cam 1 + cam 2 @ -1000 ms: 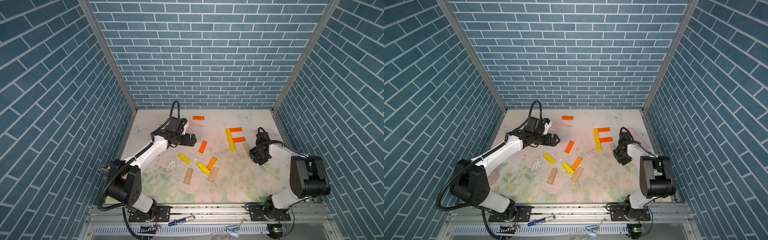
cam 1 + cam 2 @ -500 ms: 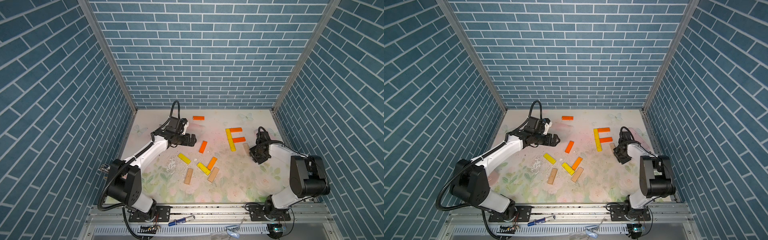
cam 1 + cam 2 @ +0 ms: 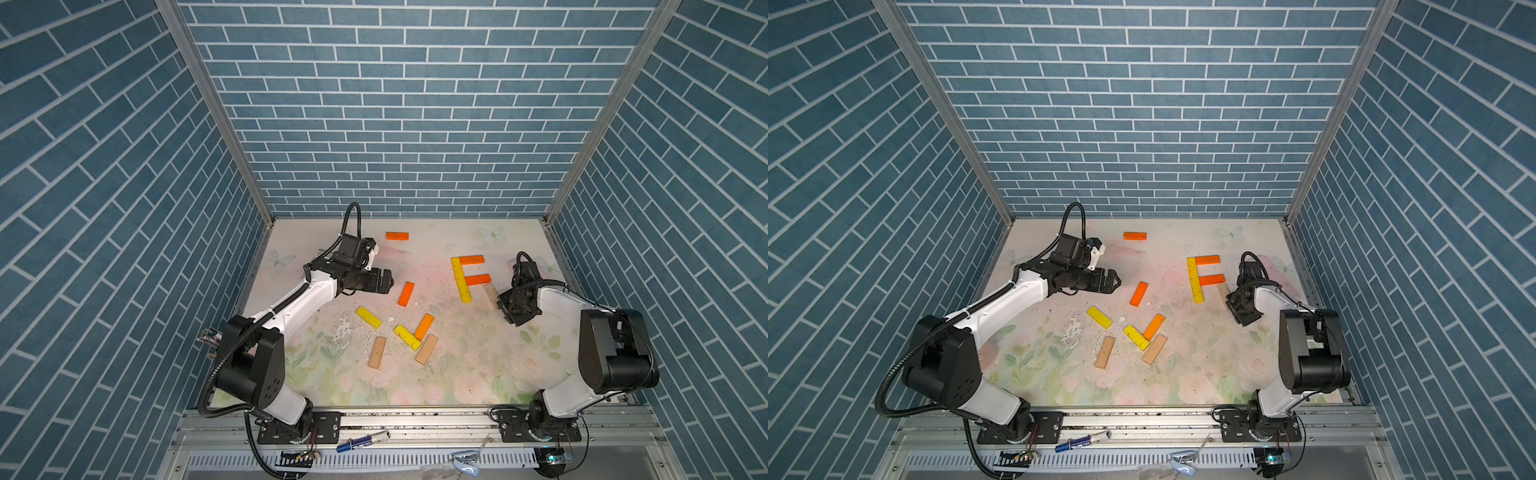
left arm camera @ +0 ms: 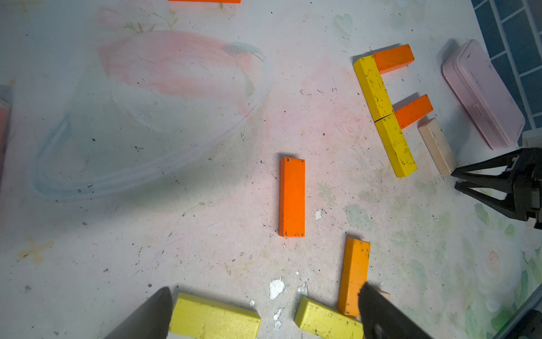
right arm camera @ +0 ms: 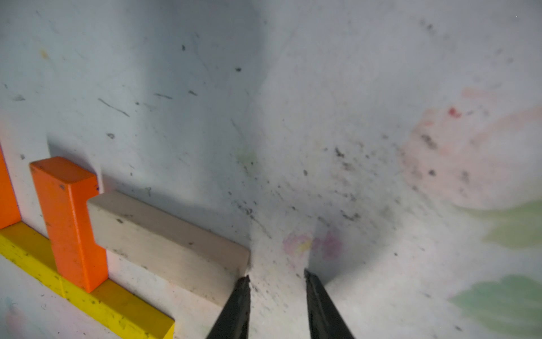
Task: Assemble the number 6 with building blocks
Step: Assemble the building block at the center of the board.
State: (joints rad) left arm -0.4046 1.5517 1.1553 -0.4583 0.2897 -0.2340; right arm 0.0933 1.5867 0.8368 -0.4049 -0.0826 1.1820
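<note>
The building blocks lie flat on the floral mat (image 3: 457,374). Two yellow blocks (image 3: 461,279) and two orange ones (image 3: 478,279) form an F shape at the right. A tan block (image 5: 164,240) lies against the lower orange bar (image 5: 69,223). My right gripper (image 5: 277,278) is slightly open and holds nothing, with one fingertip (image 5: 242,289) at the tan block's end. My left gripper (image 4: 264,296) hangs open above the mat. It is near a loose orange block (image 4: 291,197), two yellow blocks (image 4: 214,318) and another orange one (image 4: 355,276).
A lone orange block (image 3: 397,236) lies near the back wall. Two tan blocks (image 3: 377,352) sit toward the front. A pink case (image 4: 481,94) rests by the right wall. Flaked white patches (image 3: 343,328) mark the mat. Brick walls enclose three sides.
My right gripper's jaws have parted a little beside the tan block. The left arm and the other blocks have not visibly moved, but the tan block has shifted slightly, up against the lower orange bar.
</note>
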